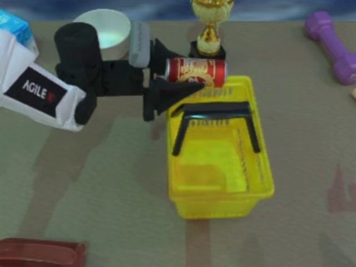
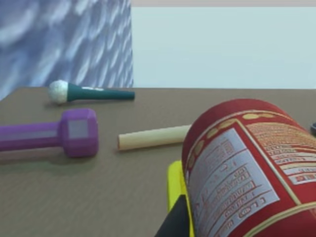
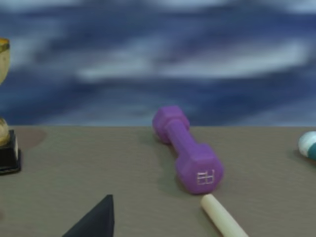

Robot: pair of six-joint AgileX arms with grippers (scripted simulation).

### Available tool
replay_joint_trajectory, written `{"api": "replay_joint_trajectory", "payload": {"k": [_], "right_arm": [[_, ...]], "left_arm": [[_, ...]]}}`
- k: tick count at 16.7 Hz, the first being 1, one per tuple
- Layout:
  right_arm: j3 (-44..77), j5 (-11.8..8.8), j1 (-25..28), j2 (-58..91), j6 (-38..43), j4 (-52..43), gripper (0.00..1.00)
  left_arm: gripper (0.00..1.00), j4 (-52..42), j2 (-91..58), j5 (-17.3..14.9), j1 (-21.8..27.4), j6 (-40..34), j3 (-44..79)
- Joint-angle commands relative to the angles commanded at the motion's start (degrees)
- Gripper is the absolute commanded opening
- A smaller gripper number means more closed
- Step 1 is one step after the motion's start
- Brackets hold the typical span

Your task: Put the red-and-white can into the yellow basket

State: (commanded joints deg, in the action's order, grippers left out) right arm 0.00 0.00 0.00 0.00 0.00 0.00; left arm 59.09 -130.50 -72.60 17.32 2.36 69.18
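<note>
The red-and-white can (image 1: pixel 203 70) lies on its side in the air, over the far rim of the yellow basket (image 1: pixel 222 203). My left gripper (image 1: pixel 181 69) is shut on the can, one black finger on each side of it. In the left wrist view the can (image 2: pixel 247 168) fills the lower right, with a black fingertip (image 2: pixel 175 222) against it and a strip of yellow basket (image 2: pixel 174 185) behind. The basket's black handle (image 1: pixel 214 111) stands up across its far half. My right gripper (image 3: pixel 158 232) is outside the top view; its wrist view shows one black fingertip (image 3: pixel 98 222) far to one side, holding nothing.
A gold trophy (image 1: pixel 210 28) stands just behind the can, and a white bowl (image 1: pixel 105 30) at the back left, behind my left gripper. A purple dumbbell (image 1: pixel 334 47) lies at the far right, with a cream rod (image 2: pixel 153 137) and a green microphone (image 2: pixel 89 92) near it. A dark red tray (image 1: pixel 39 253) sits at the front left.
</note>
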Motion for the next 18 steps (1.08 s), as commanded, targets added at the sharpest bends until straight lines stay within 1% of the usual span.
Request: {"api": "replay_joint_trajectory", "payload": {"k": [11, 12, 18], "right_arm": [[0.0, 0.0, 0.0, 0.0, 0.0, 0.0, 1.0], [0.0, 0.0, 0.0, 0.0, 0.0, 0.0, 1.0], [0.0, 0.0, 0.0, 0.0, 0.0, 0.0, 1.0]], "left_arm": [[0.98, 0.0, 0.0, 0.0, 0.0, 0.0, 0.0], [1.0, 0.0, 0.0, 0.0, 0.0, 0.0, 0.0], [1.0, 0.0, 0.0, 0.0, 0.0, 0.0, 0.0]]}}
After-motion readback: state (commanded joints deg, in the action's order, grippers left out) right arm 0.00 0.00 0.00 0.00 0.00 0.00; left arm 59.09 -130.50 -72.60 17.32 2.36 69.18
